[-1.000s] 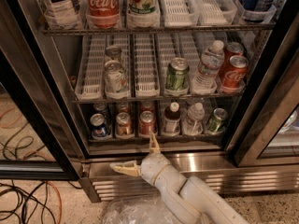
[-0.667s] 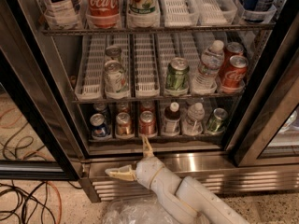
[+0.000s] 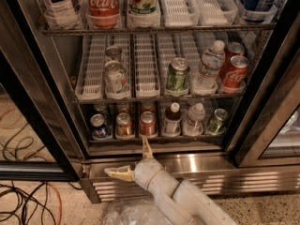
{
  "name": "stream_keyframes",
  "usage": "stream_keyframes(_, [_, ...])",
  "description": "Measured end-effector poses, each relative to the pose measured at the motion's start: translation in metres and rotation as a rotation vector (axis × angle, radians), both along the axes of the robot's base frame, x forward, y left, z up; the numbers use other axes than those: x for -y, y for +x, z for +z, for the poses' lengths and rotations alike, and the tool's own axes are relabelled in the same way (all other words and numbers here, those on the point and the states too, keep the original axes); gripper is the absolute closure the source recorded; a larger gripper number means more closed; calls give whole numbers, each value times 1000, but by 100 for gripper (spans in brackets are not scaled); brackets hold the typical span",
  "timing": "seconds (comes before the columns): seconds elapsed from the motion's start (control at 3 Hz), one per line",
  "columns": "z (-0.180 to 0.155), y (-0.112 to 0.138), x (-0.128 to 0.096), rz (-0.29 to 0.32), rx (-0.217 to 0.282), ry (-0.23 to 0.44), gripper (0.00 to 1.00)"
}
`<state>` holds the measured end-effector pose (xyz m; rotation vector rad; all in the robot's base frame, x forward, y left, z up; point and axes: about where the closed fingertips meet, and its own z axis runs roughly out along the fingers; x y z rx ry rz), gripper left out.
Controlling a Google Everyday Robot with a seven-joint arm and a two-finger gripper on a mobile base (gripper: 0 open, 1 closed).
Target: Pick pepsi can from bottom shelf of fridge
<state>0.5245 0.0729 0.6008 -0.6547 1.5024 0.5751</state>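
Note:
The fridge stands open in front of me. The pepsi can, blue with a silver top, stands at the left end of the bottom shelf. To its right stand an orange-brown can and a red can. My gripper is open and empty, in front of the steel base panel, just below the shelf. One finger points up toward the red can. The other finger points left. The gripper is below and to the right of the pepsi can, apart from it.
On the bottom shelf a dark bottle, a clear bottle and a green can stand to the right. The middle tier holds cans and a water bottle. Black door frames flank the opening. Cables lie on the floor at left.
My gripper has shifted a little to the left along the base panel and stays open. The cans and bottles have not moved.

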Motion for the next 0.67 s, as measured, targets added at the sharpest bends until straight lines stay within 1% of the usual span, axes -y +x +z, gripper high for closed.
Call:
stream_keyframes(0.33, [-12, 11, -27, -107, 50, 43, 0])
stream_keyframes(0.67, [-12, 11, -27, -107, 50, 43, 0])
